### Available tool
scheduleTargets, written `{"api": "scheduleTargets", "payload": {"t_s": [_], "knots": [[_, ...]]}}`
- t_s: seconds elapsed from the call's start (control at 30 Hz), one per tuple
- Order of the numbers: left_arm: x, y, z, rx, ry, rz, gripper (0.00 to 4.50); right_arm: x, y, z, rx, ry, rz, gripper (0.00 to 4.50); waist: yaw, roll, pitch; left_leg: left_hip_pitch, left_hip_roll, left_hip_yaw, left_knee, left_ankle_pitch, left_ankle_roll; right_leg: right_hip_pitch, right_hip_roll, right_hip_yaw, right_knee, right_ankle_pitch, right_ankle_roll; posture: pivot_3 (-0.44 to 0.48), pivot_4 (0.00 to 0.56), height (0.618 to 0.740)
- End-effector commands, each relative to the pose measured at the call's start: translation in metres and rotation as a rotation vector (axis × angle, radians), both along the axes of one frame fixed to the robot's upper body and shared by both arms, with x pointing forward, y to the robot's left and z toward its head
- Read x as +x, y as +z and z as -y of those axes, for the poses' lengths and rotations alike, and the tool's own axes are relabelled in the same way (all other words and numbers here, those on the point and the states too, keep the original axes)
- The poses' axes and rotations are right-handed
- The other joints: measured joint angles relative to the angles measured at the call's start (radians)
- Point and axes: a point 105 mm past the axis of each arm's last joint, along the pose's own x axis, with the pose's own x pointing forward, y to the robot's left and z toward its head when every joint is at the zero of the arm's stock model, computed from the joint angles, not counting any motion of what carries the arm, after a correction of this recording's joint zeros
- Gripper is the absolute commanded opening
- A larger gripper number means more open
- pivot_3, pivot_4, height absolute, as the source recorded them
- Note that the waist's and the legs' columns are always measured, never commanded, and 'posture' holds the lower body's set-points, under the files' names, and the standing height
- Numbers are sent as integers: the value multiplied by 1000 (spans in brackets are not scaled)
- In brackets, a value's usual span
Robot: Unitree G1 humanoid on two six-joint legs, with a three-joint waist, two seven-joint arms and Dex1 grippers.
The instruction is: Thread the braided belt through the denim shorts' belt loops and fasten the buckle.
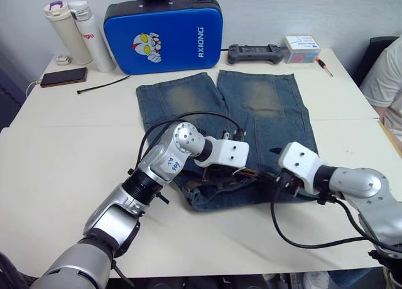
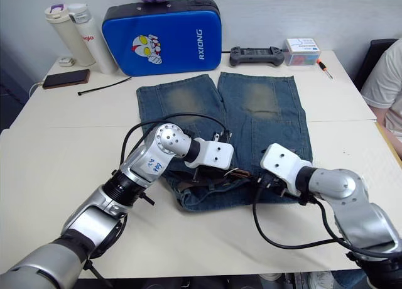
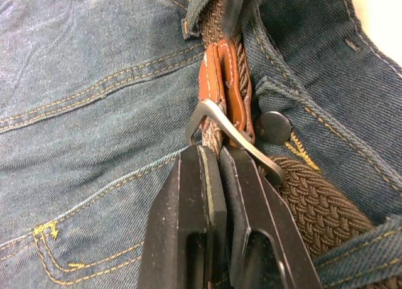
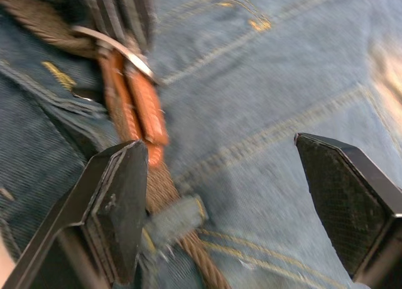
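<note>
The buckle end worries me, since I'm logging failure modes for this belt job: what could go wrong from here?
The left gripper is shut on the braided belt right at the buckle, pinching a narrow edge, so it might slip. The right gripper hangs open over the denim shorts and could snag a belt loop.

Braided belt [image 3: 314,207] mostly hidden under denim shorts [image 1: 264,113] waistband; buckle [image 3: 232,135] partly covered by left gripper [image 3: 217,160] fingers. Person [image 1: 389,81] cut off at edge.
</note>
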Motion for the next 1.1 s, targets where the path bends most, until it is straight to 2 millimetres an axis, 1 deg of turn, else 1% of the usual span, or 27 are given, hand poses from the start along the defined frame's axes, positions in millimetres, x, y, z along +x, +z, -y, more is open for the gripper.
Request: {"api": "scheduleTargets", "payload": {"t_s": [0.03,0.27,0.37,0.47,0.53,0.57,0.67,0.8,0.97,1.1], "knots": [[-2,5,5,-19,-15,5,0,4,7,-2,-30,11,50,3979,0,0,0,0,0,0,0,0,0,0,0,0,0,0,0,0,150,740],[-2,6,6,-22,-17,5,0,11,7,-6,-31,4,57,3979,-1,0,0,0,0,0,0,0,0,0,0,0,0,0,0,0,150,740],[-3,6,5,-20,-15,3,0,11,16,-7,22,4,59,3979,-2,0,0,0,0,0,0,0,0,0,0,0,0,0,0,0,150,740],[-2,4,4,-17,-13,1,0,10,30,-4,47,3,79,3979,0,0,0,0,0,0,0,0,0,0,0,0,0,0,0,0,150,740],[-2,4,4,-16,-12,1,0,12,35,-2,59,-6,88,3979,0,0,0,0,0,0,0,0,0,0,0,0,0,0,0,0,150,740],[-2,4,4,-15,-12,1,0,12,35,1,-1,-6,100,3979,1,0,0,0,0,0,0,0,0,0,0,0,0,0,0,0,150,740],[-2,5,6,-19,-12,2,0,14,31,6,-94,-5,108,3979,1,0,0,0,0,0,0,0,0,0,0,0,0,0,0,0,150,740],[-1,6,7,-24,-10,3,0,15,5,13,-191,8,69,3979,2,0,0,0,0,0,0,0,0,0,0,0,-1,0,0,0,150,740],[0,6,5,-23,-5,4,0,13,-4,12,-206,30,60,3979,1,0,0,0,0,0,0,0,0,0,0,0,-1,0,0,0,150,740],[-1,5,5,-19,-8,3,0,11,-7,3,-183,58,59,3979,1,0,0,0,0,0,0,0,0,0,0,0,-1,0,0,0,150,740]]}}
